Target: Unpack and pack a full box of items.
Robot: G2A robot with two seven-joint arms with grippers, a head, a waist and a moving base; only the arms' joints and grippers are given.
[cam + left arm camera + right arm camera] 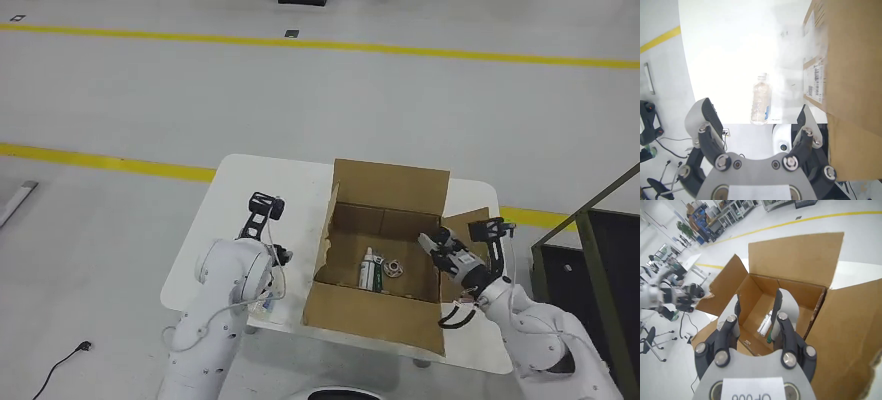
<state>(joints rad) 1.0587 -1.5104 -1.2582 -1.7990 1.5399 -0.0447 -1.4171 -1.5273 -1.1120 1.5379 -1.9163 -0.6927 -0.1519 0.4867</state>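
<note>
An open brown cardboard box [375, 315] is set in the middle of a white round-cornered table [260, 190], with its flaps raised. On the box floor, a white bottle is laid beside a green item and a small round grey item [392, 267]. The right gripper [758, 295] is held above the box's right side, fingers spread, nothing between them. The left gripper [755, 107] is held over the table left of the box, fingers spread wide and empty. Beneath it, a clear plastic water bottle [761, 98] is laid at the table's edge, near the box.
</note>
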